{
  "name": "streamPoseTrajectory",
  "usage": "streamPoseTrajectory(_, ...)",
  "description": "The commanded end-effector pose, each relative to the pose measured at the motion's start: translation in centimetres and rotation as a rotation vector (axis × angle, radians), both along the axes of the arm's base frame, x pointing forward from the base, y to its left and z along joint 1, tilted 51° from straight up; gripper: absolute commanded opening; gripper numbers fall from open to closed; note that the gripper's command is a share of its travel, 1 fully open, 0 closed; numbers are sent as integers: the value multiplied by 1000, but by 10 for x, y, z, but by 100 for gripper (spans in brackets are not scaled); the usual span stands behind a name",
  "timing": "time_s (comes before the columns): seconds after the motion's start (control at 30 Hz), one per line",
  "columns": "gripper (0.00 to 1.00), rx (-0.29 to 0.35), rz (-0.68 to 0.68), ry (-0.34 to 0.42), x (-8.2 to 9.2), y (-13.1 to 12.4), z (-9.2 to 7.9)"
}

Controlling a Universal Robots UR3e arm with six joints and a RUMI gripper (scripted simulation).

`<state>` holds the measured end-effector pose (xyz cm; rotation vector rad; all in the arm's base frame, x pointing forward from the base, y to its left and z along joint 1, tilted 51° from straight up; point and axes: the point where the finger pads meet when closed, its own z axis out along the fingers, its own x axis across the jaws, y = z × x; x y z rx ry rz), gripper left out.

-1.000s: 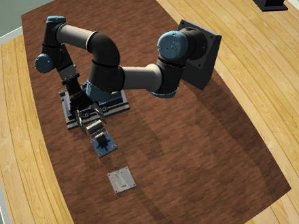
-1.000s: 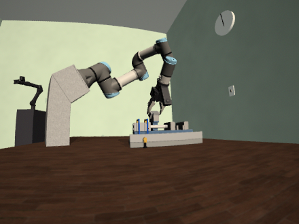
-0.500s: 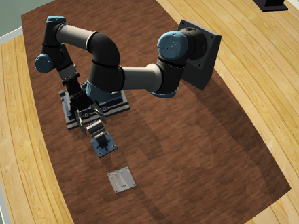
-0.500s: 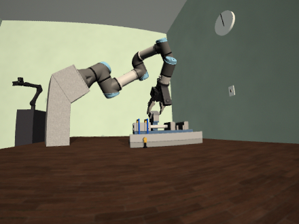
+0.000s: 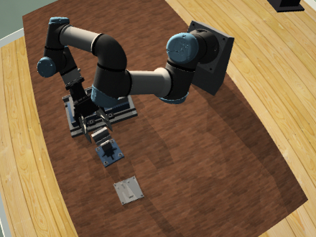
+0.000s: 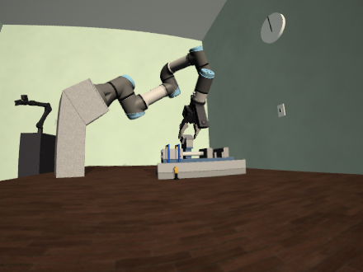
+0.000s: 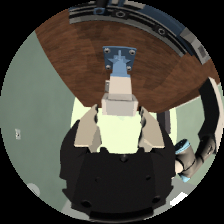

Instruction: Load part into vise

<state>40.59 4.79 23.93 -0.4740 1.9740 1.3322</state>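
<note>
The part (image 5: 102, 136) (image 7: 119, 90), a light grey block, sits on the V-block (image 5: 108, 147) (image 7: 119, 67), which stands on a small blue plate (image 5: 115, 158) in front of the vise (image 5: 123, 112) (image 6: 202, 166). My gripper (image 5: 98, 133) (image 6: 189, 133) (image 7: 118, 105) reaches down over the part. Its fingers stand on either side of the block, open a little wider than the block. I cannot tell which way the slot faces. The grey infeed plate (image 5: 128, 192) lies bare nearer the table's front.
The vise's jaws and bars are mostly hidden behind my arm in the top view. The arm's grey pedestal (image 5: 212, 61) (image 6: 74, 132) stands at the table's right. A small yellow post (image 6: 176, 171) stands in front of the vise base.
</note>
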Motion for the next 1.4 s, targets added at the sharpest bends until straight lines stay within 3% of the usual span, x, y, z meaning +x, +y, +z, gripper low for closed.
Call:
streamPoseTrajectory(0.0, 51, -1, -1, -1, 0, 0, 0)
streamPoseTrajectory(1.37, 51, -9, -9, 0, 2, 1, -3)
